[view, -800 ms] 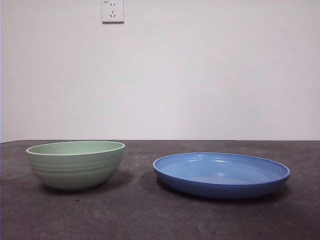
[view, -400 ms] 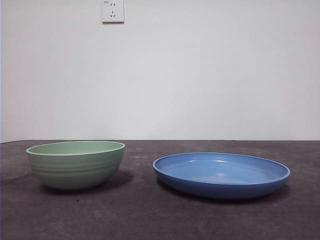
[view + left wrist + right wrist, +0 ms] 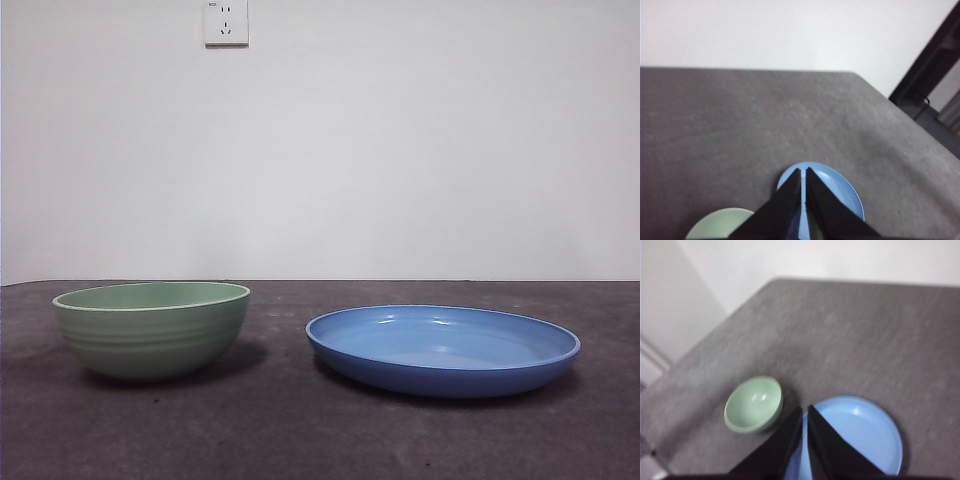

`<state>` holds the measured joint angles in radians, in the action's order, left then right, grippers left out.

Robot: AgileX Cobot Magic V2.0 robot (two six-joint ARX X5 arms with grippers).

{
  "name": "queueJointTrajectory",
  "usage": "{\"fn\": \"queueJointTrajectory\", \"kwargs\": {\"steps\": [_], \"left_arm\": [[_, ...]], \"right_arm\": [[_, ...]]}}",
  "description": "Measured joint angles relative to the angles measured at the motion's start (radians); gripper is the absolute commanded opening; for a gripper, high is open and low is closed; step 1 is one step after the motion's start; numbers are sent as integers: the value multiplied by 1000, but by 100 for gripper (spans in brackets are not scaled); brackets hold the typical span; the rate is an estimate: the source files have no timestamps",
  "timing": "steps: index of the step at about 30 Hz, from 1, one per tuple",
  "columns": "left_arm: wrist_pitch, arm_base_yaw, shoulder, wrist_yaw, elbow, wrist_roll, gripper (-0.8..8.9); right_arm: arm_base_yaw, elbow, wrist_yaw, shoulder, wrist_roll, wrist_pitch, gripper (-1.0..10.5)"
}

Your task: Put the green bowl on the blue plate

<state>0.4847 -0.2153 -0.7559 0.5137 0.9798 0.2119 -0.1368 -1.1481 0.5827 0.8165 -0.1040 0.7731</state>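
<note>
1. While neither arm shows in the front view, the green bowl [image 3: 151, 328] stands upright, mouth up, on the dark table [image 3: 300, 430], well apart from both grippers.
2. Beside it, with a bare gap between, the blue plate [image 3: 442, 350] lies flat, nothing on it.
3. High above the table, the left gripper [image 3: 803, 172] hangs with its 2 jaws pressed nearly together, tips short of the plate.
4. Likewise raised, the right gripper [image 3: 804, 410] has its jaws almost touching and grips nothing.
</note>
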Motion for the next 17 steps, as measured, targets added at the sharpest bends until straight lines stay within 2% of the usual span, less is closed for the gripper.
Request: {"fn": "queueJointTrajectory", "kwargs": {"steps": [6,8,10,11,15,17], "left_arm": [[5,-23,-4,3,0,-19,41],[5,-24,-4,3,0,-21,90],[5,-24,-4,3,0,-21,183],[5,-24,-5,2,0,-22,236],[5,-24,-10,3,0,-24,491],[5,-24,-12,2,0,-24,547]], "right_arm": [[-41,0,-1,45,46,39,13],[-43,0,-1,52,50,39,13],[-45,0,-1,60,53,39,41],[-45,0,-2,62,54,39,95],[-46,0,-14,75,55,39,447],[-46,0,-19,77,55,39,524]]}}
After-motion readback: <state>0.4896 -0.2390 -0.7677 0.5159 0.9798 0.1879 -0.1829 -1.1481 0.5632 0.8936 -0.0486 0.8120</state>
